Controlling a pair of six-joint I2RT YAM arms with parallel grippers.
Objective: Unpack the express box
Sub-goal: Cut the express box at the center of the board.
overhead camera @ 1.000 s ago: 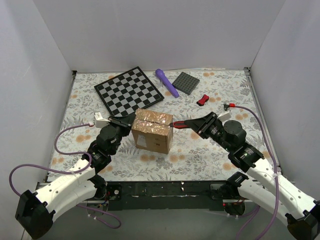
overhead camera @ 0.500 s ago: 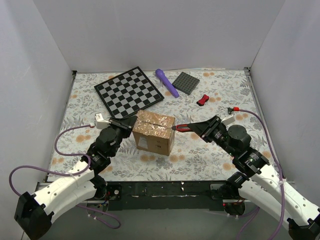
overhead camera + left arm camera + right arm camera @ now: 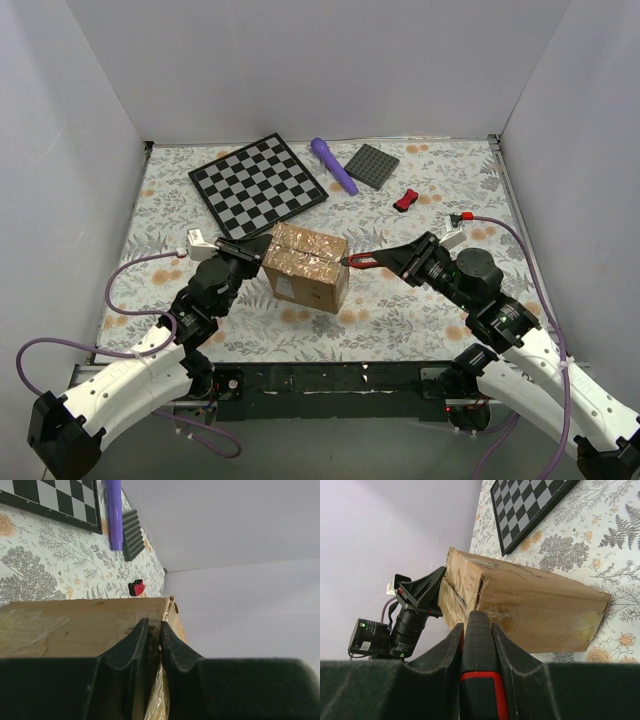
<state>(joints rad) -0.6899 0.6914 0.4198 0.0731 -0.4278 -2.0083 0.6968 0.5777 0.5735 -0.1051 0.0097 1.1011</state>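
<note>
On the left, my left pincer (image 3: 258,246) is closed down to a thin slit. It sits on the upper left edge of the express box (image 3: 310,270), and the cardboard edge runs into the slit, so I take it to be nipping the box there. Behind it a black-and-white chequerboard (image 3: 258,180) lies flat on the flowered desk (image 3: 400,310).

The express box stands near the middle of the desk, between my two pincers. Its top flaps are down and covered with crinkled, shiny tan tape (image 3: 304,250), so what is inside is hidden. A pale patch on its near face may be a label, but it is too small to read, and I can make out no other writing.

Well behind the box lie a purple cylinder (image 3: 333,165) and, just beside it, a dark grey studded plate (image 3: 372,165). A small red piece (image 3: 405,200) lies further right.

My right pincer (image 3: 476,628) is clamped on a black tool with a red band (image 3: 479,655). The tool points left, and its tip reaches the box's upper right edge at the taped seam. I cannot tell whether it presses in.
</note>
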